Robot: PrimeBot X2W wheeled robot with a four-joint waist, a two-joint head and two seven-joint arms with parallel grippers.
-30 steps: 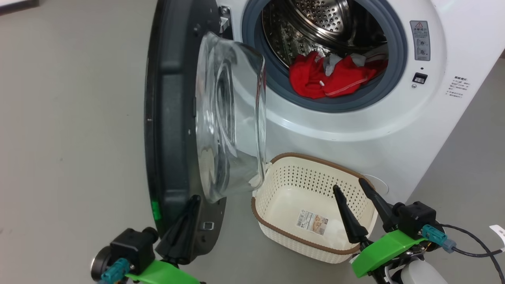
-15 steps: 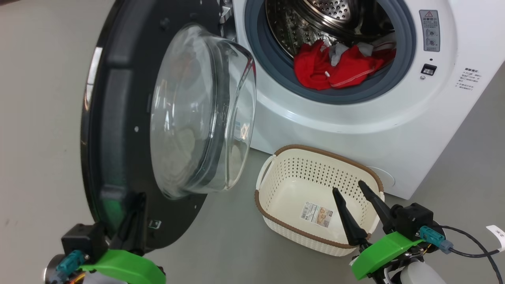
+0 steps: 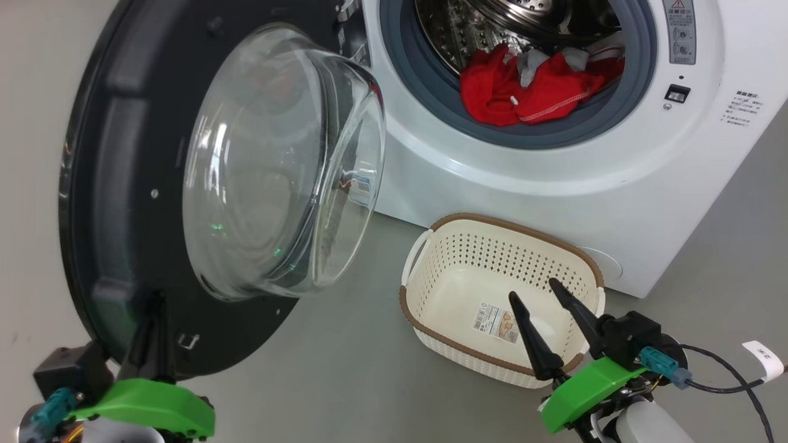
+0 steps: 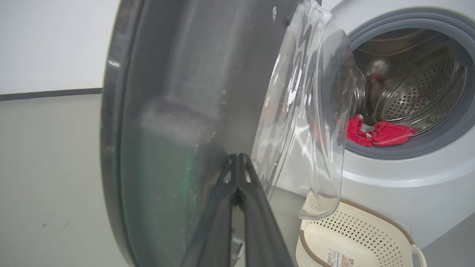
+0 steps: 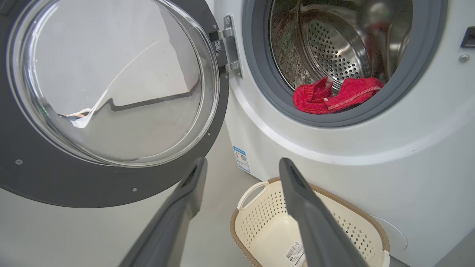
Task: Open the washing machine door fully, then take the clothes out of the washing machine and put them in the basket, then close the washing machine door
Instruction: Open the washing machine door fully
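The left claw is seen with fingers pressed together, tips laid against the lower inner face of the large round black-rimmed, glass-bowled washing machine door, which stands open. The right claw is held spread above the cream perforated plastic basket. Beyond and above that claw, bright red garments are seen lying in the drum of the white front-loading washing machine

door open, red clothes in washing machine
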